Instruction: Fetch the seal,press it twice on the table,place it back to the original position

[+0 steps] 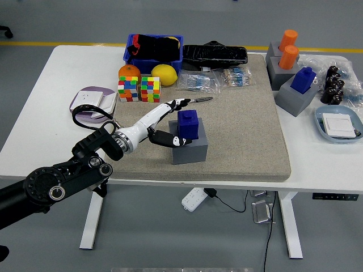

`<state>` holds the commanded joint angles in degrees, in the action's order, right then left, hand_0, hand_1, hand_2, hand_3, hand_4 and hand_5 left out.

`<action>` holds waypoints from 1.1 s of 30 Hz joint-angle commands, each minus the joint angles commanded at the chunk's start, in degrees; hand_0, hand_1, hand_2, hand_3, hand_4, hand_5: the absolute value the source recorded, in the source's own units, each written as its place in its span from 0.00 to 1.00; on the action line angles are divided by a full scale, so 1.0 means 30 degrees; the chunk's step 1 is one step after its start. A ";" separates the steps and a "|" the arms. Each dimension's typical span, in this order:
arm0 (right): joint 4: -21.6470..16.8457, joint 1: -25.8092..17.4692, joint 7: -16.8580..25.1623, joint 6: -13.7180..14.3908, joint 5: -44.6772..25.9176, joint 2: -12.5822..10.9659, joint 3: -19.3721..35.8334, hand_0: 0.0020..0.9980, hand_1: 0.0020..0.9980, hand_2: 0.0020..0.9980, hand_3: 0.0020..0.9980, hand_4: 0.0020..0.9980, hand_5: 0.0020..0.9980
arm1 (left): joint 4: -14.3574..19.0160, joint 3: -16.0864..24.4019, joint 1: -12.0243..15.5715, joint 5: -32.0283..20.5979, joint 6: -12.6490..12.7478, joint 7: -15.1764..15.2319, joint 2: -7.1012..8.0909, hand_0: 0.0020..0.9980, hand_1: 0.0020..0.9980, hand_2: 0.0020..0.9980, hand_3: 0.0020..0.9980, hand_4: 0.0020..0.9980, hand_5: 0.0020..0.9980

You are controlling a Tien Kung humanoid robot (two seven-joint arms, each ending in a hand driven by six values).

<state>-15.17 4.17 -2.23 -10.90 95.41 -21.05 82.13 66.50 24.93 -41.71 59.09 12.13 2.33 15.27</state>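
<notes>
A blue seal [188, 124] stands upright on its grey block [190, 149] near the middle of the beige mat [244, 130]. My left hand [177, 121] reaches in from the lower left and lies against the seal's left side. Its white fingers [175, 105] stretch out past the seal's far-left corner, and the dark thumb [168, 137] rests by the block's near-left top. The hand is open and does not close on the seal. The right arm is out of sight.
Two colour cubes [139, 89], an orange [129, 72] and a lemon [164, 74] lie behind the hand, with a blue bin [153, 50] beyond. At the right stand another blue seal [303, 80], two orange seals [288, 49] and a blue dish [338, 124].
</notes>
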 joint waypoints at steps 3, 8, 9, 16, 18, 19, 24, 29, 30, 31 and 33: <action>-0.0011 0.0021 -0.0001 -0.0014 -0.0035 0.0019 -0.0013 0.78 0.70 0.68 0.64 0.76 0.54 | -0.0197 0.0257 0.0014 -0.1192 -0.0383 0.0718 -0.0027 1.00 1.00 1.00 1.00 1.00 0.28; 0.0014 0.0000 0.0000 -0.0001 0.0012 0.0025 0.0059 0.78 0.70 0.68 0.64 0.76 0.54 | -0.0619 0.1027 0.0194 -0.3231 -0.0444 0.2557 -0.0033 1.00 1.00 1.00 1.00 1.00 0.57; 0.0021 -0.0005 0.0001 0.0003 0.0018 0.0027 0.0078 0.78 0.70 0.68 0.64 0.76 0.54 | -0.0726 0.1222 0.0220 -0.3520 -0.0434 0.2830 -0.0027 1.00 1.00 1.00 1.00 1.00 0.57; 0.0020 -0.0006 -0.0008 -0.0006 0.0003 0.0052 0.0092 0.78 0.70 0.68 0.64 0.76 0.54 | -0.2209 0.3277 0.0307 -0.5805 0.0897 0.5026 0.0378 1.00 1.00 1.00 1.00 1.00 0.87; 0.0047 -0.0026 -0.0013 0.0002 0.0028 0.0067 0.0117 0.78 0.70 0.68 0.64 0.76 0.54 | -0.2657 0.3755 0.0284 -0.6095 0.1749 0.5438 0.0556 1.00 1.00 1.00 1.00 1.00 0.89; 0.0063 -0.0034 -0.0018 0.0002 0.0050 0.0071 0.0124 0.78 0.70 0.68 0.64 0.76 0.54 | -0.2872 0.3921 0.0268 -0.6184 0.2193 0.5556 0.0645 1.00 1.00 1.00 1.00 1.00 0.89; 0.0053 0.0040 0.0012 -0.0007 0.0034 0.0031 0.0017 0.78 0.70 0.68 0.64 0.76 0.54 | -0.4421 0.4991 0.0166 -0.6403 0.2631 0.5616 0.1294 1.00 1.00 0.99 0.98 0.92 0.65; 0.0021 0.0331 0.0054 -0.0013 -0.0059 -0.0126 -0.0298 0.78 0.70 0.68 0.64 0.76 0.54 | -0.5104 0.5915 0.0297 -0.6376 0.2643 0.5478 0.1753 1.00 1.00 0.98 0.98 0.91 0.64; 0.0011 0.0399 0.0067 -0.0013 -0.0083 -0.0200 -0.0371 0.78 0.70 0.68 0.64 0.76 0.54 | -0.5179 0.6122 0.0380 -0.6287 0.2647 0.5456 0.1834 1.00 1.00 0.98 0.98 0.91 0.64; 0.0013 0.0448 0.0079 -0.0003 -0.0080 -0.0262 -0.0401 0.78 0.70 0.68 0.64 0.76 0.54 | -0.5218 0.6258 0.0442 -0.6275 0.2636 0.5442 0.1898 1.00 1.00 0.98 0.98 0.91 0.64; 0.0035 0.0497 0.0086 0.0014 -0.0050 -0.0346 -0.0391 0.78 0.70 0.68 0.64 0.76 0.54 | -0.5244 0.6390 0.0507 -0.6159 0.2618 0.5323 0.1962 1.00 1.00 0.98 0.98 0.91 0.64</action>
<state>-15.07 5.66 -1.97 -10.86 95.26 -22.09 80.96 50.77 44.10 -40.19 40.62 19.99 18.30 21.15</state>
